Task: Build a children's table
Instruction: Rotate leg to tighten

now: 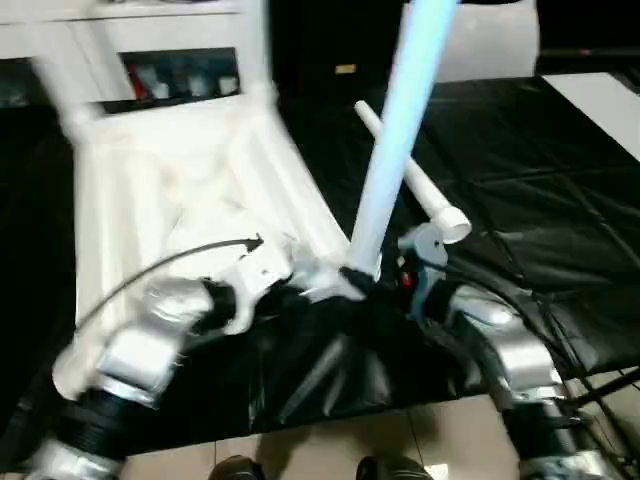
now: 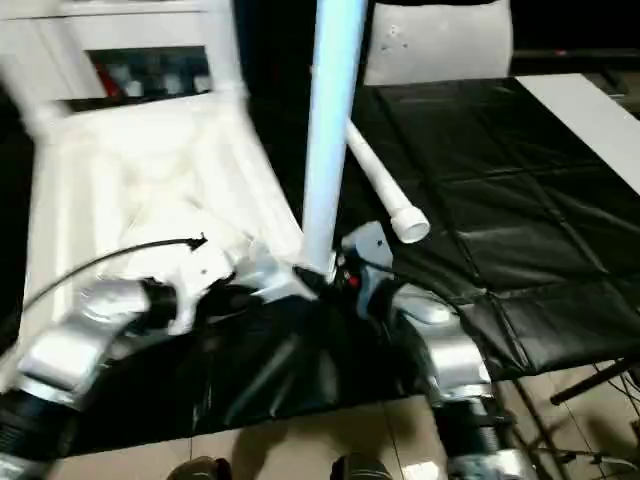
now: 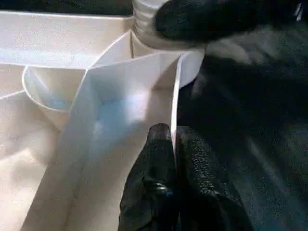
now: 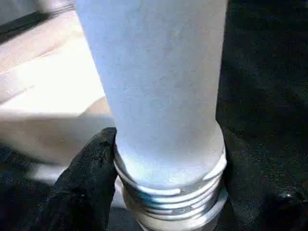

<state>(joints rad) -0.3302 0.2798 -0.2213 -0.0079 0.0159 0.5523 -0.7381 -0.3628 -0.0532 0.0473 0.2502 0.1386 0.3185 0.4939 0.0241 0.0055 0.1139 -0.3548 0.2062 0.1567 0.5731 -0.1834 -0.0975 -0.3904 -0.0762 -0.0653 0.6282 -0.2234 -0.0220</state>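
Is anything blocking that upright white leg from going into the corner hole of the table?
Nothing visible blocks it. The right gripper holds the leg upright at its threaded end, right at the corner socket, while the left gripper pinches the tabletop's rim beside it.

Indoor test or demonstration room, not a home. Indicators: black creased plastic sheeting (image 1: 520,160) covering the work area across the centre and right; beige tiled floor (image 1: 450,440) along the bottom edge; white cabinet with dark glass-fronted compartments (image 1: 180,75) at upper left.
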